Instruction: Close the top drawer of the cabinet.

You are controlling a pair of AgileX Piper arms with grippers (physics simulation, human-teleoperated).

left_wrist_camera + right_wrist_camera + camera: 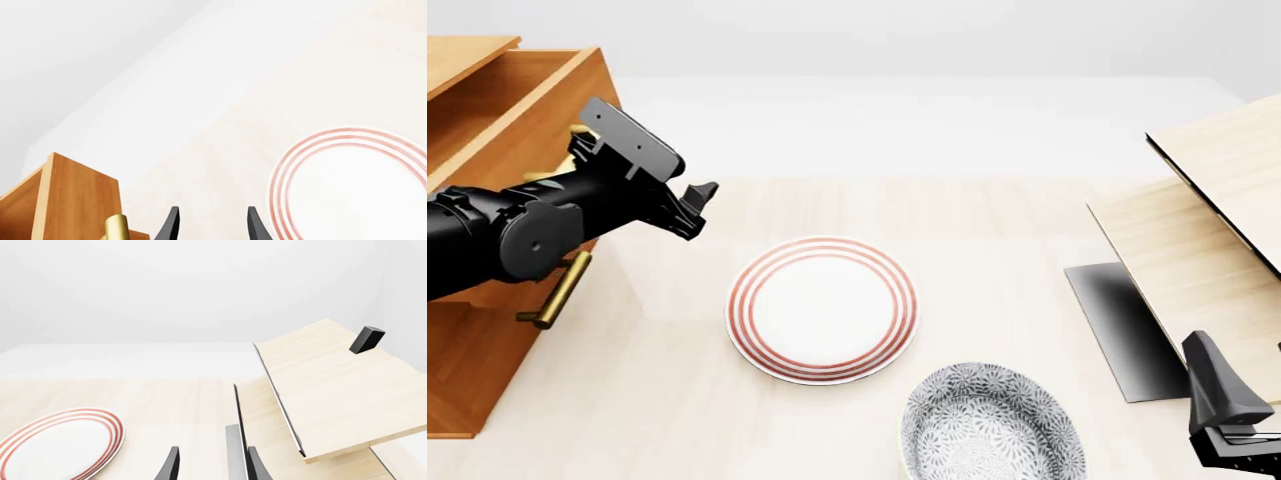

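The orange-brown cabinet (467,380) stands at the table's left edge. Its top drawer (507,110) is pulled out to the right, and its corner shows in the left wrist view (73,195). My left arm hides most of that drawer's brass handle (117,227). My left gripper (698,208) is open and empty, just right of the drawer front and a little above the table; both fingers (171,225) show apart in its wrist view. My right gripper (212,465) is open and empty, low at the front right (1217,385).
The lower drawer's brass handle (558,290) sits below my left arm. A white plate with red rings (822,310) lies mid-table, with a grey patterned bowl (990,425) in front of it. A pale slanted board structure (1201,240) stands at the right.
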